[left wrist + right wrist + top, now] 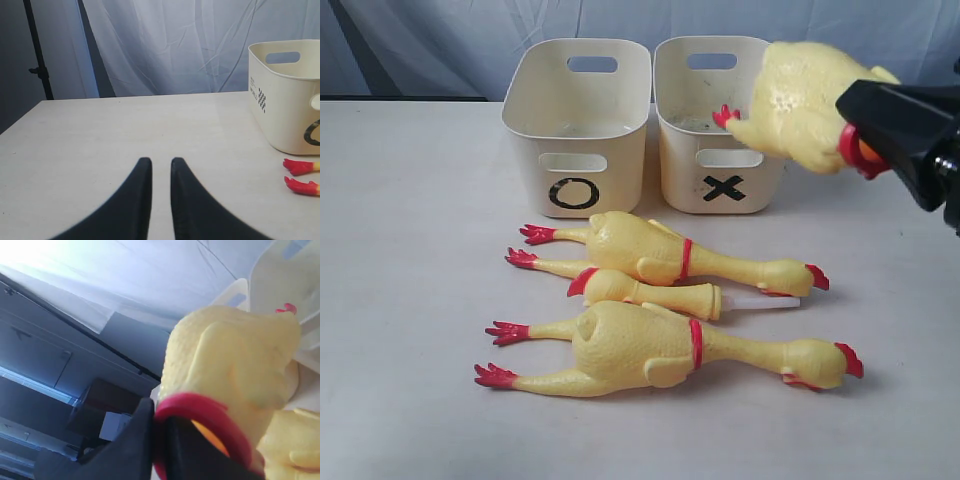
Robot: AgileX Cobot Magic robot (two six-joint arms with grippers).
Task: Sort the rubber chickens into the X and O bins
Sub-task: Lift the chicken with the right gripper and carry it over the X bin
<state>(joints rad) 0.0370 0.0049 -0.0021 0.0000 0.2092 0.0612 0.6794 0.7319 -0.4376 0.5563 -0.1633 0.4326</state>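
Right pincer (865, 148): clamped on the red neck ring (200, 407) of the held chicken (805, 95). Probably grips there because the neck is narrow and the body too fat for the jaws.
Held chicken: in the air at far right, body tilted, its red feet (725, 115) poking in over the X bin's rim. Looks poised so that a release drops it inside.
X bin (720, 185): far side of the desk (410, 300), the right one of the pair, black X on the near wall. Inside partly hidden by the held chicken.
O bin (575, 190): just left of the X bin, black O on the near wall. No chicken seen in it.
Left pincer (161, 167): low over bare desk, left of the O bin, out of the exterior view. Fingers slightly apart with a narrow gap, holding nothing. Seems parked clear of the other arm's path.
Waiting chickens: three flat on the desk, near of the bins, the two large ones with feet to the left and heads to the right, the small one with its head to the left, necks open to a grasp. Far large chicken (650, 250), small chicken (650, 290) pressed against it, near large chicken (640, 345) closest.
Step in hand: judged as delivery of one chicken to the X bin, release not yet made.
Progress: early, three left to sort.
Risk: body hangs over the bin's right wall, so may catch the rim unless carried further left first.
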